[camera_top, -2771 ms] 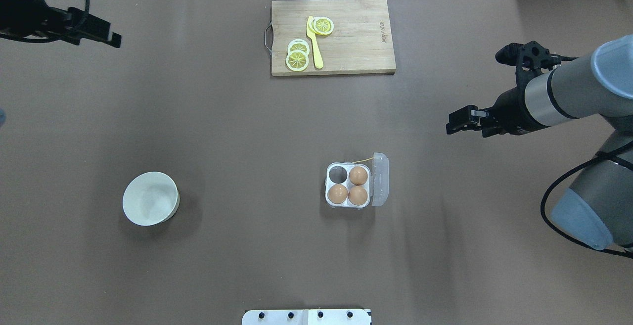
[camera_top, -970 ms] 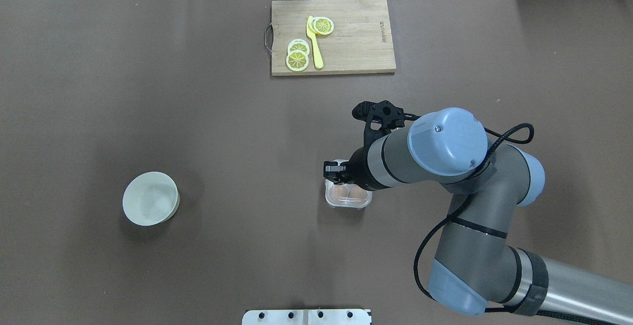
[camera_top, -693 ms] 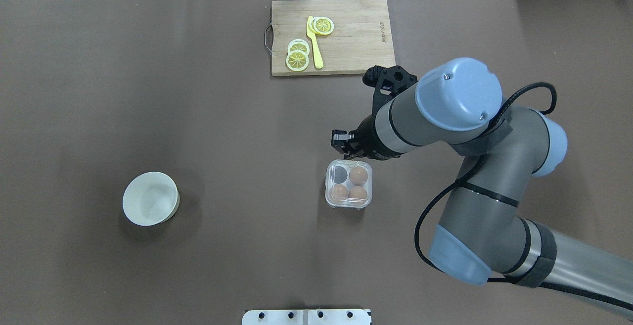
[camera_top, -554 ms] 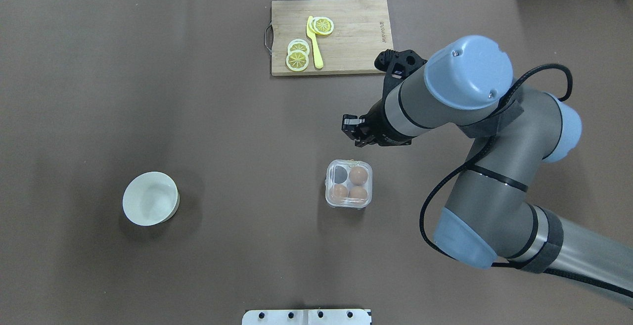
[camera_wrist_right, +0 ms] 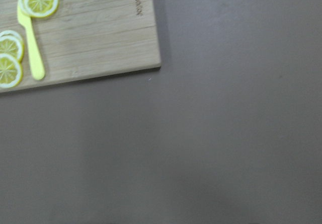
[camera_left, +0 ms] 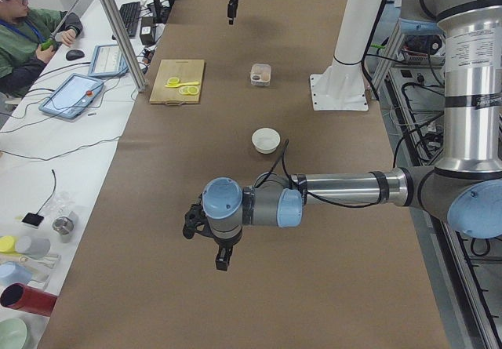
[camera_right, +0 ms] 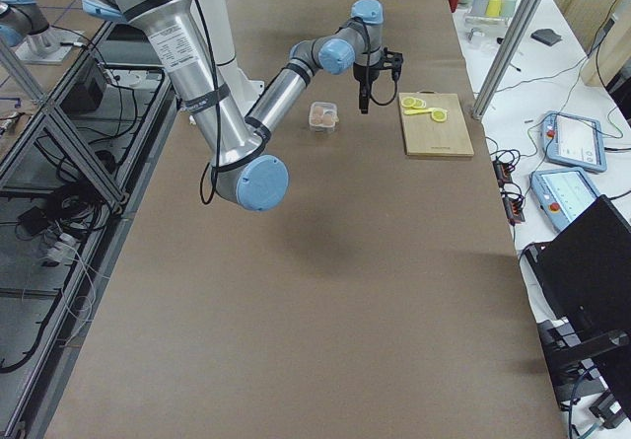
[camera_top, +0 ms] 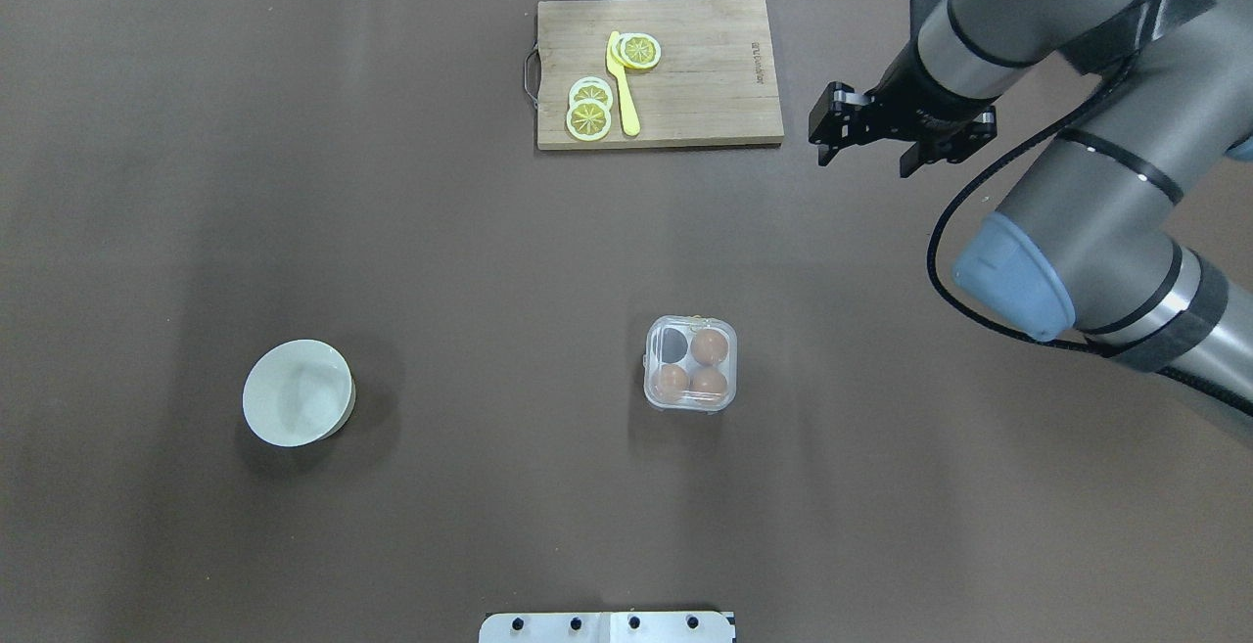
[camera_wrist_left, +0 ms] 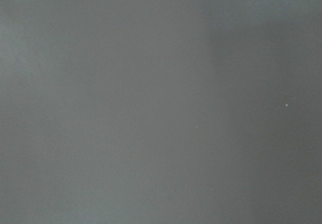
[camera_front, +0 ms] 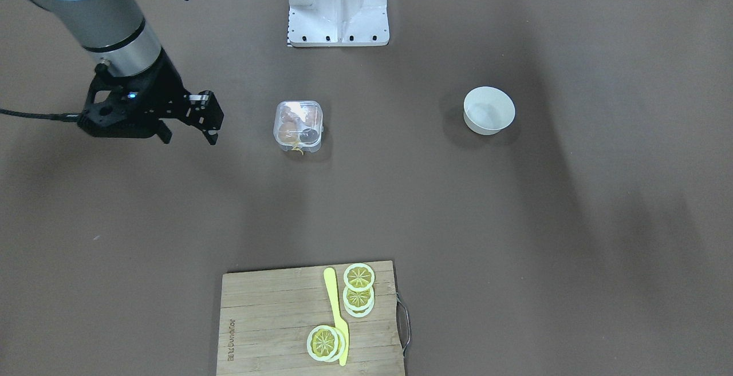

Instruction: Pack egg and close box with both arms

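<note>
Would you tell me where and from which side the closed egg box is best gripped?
Probably from straight above, closing on two opposite side walls of the egg box. It sits flat, lid shut, with straight low walls; choose the pair away from the yellow string.

The right tool hangs at the end of its outstretched arm, jaws apart and empty. The left tool points downward, its jaw state unclear.
</note>
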Robot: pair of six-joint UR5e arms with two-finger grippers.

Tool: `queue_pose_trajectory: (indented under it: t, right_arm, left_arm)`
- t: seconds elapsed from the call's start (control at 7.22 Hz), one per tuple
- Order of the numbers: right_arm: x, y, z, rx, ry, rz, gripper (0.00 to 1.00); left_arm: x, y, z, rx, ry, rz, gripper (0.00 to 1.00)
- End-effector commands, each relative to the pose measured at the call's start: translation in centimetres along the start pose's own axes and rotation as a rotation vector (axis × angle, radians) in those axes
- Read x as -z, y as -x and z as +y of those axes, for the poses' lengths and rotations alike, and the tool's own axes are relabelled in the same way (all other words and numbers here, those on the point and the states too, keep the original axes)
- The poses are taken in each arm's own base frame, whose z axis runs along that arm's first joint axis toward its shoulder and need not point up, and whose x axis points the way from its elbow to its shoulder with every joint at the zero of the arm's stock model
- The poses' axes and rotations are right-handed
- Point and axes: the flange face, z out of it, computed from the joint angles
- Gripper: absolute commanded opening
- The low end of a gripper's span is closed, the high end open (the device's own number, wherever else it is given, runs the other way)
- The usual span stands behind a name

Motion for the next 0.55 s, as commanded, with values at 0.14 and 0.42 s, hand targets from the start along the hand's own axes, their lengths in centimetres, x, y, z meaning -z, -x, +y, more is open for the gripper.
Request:
queue_pose_trajectory:
  t: [0.14, 0.42]
  right_arm:
    - [1.0, -13.7, -9.5, 0.111, 0.047, 0.045, 1.0]
    - [1.0, -24.4, -13.1, 0.168, 0.076, 0.081, 1.0]
  left_arm:
    - [1.8, -2.0, 0.7, 0.143, -0.02, 0.0, 0.97]
    - [3.3, -3.6, 0.2, 0.177, -0.013, 0.003, 0.97]
